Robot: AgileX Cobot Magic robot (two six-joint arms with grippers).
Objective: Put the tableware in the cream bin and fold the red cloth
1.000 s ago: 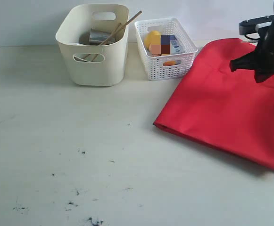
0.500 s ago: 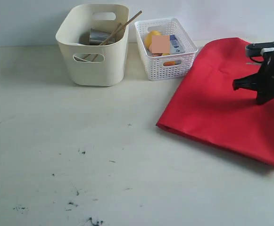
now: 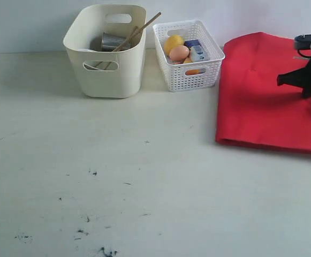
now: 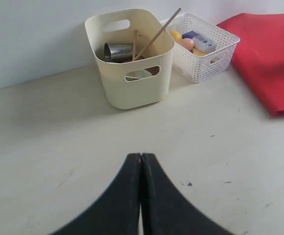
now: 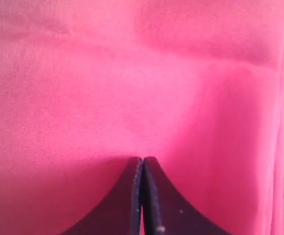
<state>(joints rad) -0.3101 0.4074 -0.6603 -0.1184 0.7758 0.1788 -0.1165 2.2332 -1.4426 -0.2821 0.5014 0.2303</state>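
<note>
Both pinched shut: left claw above the scuffed tabletop, right claw over the smooth red cloth, folded flat at far right. Steel cup and wooden chopsticks sit inside the rounded cream bin.

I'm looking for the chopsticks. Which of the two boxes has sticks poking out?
The tall cream smooth-walled plastic bin. A pair of wooden chopsticks leans out over its rim; the smaller white lattice basket beside it shows none.

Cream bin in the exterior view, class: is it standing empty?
No, a steel cup and wooden chopsticks sit inside the cream bin, the chopsticks sticking up past its rim.
</note>
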